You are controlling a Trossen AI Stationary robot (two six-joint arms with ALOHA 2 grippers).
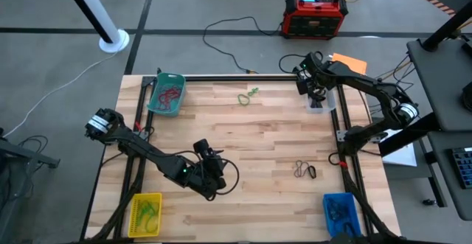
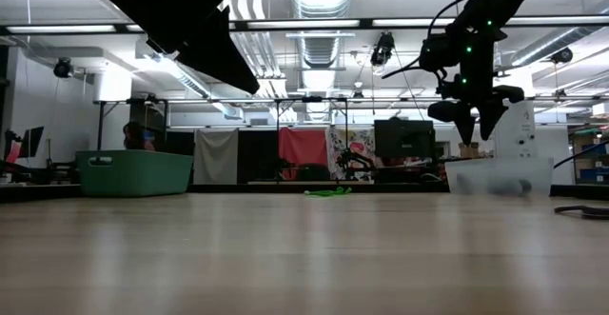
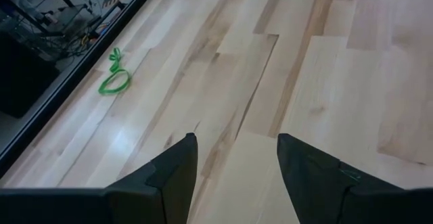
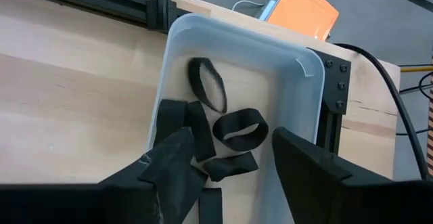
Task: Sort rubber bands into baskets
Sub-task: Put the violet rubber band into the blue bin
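Black rubber bands (image 4: pixel 230 132) in clear basket (image 4: pixel 304 68) (right gripper (image 4: pixel 230 160) above, parted).

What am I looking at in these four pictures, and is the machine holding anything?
Two robot arms are sorting rubber bands into baskets on a wooden table. One picture looks straight down, one looks level across the tabletop, and two come from cameras on the arms' wrists. The right hand hovers open over the clear basket, which holds black bands. The left hand waits open and empty near the table's middle. Green bands and dark bands lie loose. The teal, yellow and blue baskets sit at corners.
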